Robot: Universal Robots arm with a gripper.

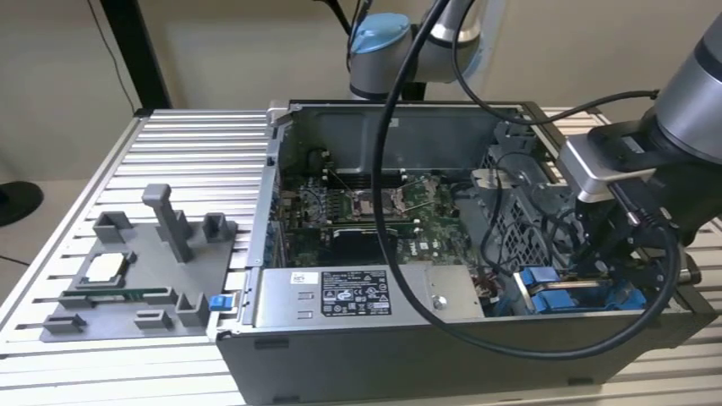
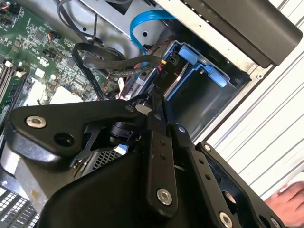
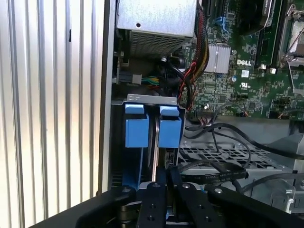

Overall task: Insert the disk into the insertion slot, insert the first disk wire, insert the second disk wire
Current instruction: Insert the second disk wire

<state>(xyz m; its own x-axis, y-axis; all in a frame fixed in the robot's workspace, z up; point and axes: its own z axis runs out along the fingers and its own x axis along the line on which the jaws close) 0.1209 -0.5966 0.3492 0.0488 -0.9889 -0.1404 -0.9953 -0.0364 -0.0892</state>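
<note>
The disk (image 3: 155,142) stands on edge in the insertion slot (image 3: 142,99), between two bright blue tabs (image 3: 137,126) of its frame. In the exterior view the slot (image 1: 564,298) lies in the case's near corner on the exterior view's right, and my gripper (image 1: 594,272) reaches down into it. In both wrist views the black fingers (image 3: 154,199) come together, shut on the disk in its blue frame (image 2: 202,66). My gripper (image 2: 156,99) (image 3: 164,173) hides the contact itself. A blue flat wire (image 2: 142,19) curls behind.
The grey power-supply box (image 1: 338,296) sits beside the slot, with the motherboard (image 1: 373,211) behind it. A perforated metal cage (image 3: 223,156) and loose black cables (image 3: 218,176) crowd the gripper. A grey fixture (image 1: 135,271) lies on the ribbed table. A hand (image 2: 290,203) is near.
</note>
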